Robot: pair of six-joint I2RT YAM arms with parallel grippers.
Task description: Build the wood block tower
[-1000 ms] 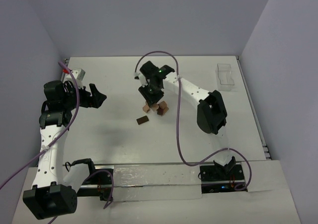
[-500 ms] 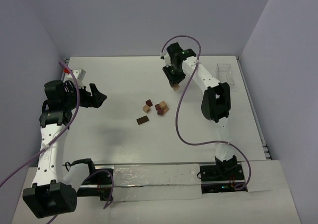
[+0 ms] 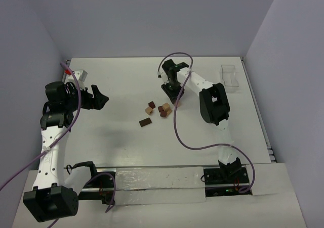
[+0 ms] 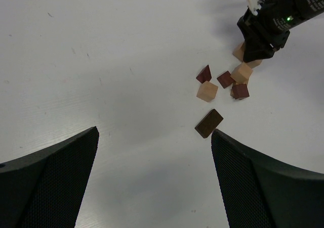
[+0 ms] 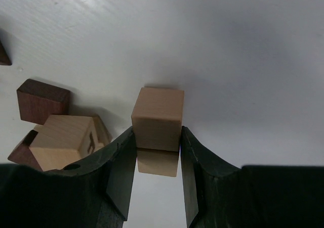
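Observation:
Several small wood blocks lie in a loose pile at mid-table: a tan cube (image 3: 150,106), a brown cube (image 3: 161,108), a tan cube (image 3: 166,106) and a flat brown piece (image 3: 146,122). The left wrist view shows the same pile (image 4: 225,81). My right gripper (image 5: 157,132) is shut on a tan cube (image 5: 157,118), low over the table at the pile's right edge (image 3: 172,92). A second tan face (image 5: 158,163) shows right under it; I cannot tell if that is another cube. No tower shows. My left gripper (image 4: 154,134) hangs open and empty, far left (image 3: 98,99).
A clear plastic tray (image 3: 230,78) sits at the back right by the wall. A small white device with a red part (image 3: 76,75) is at the back left. Purple cables loop over both arms.
The right gripper lifted a tan cube off the pile, swung back and right, then came down again at the pile's right edge. The left arm stayed still.

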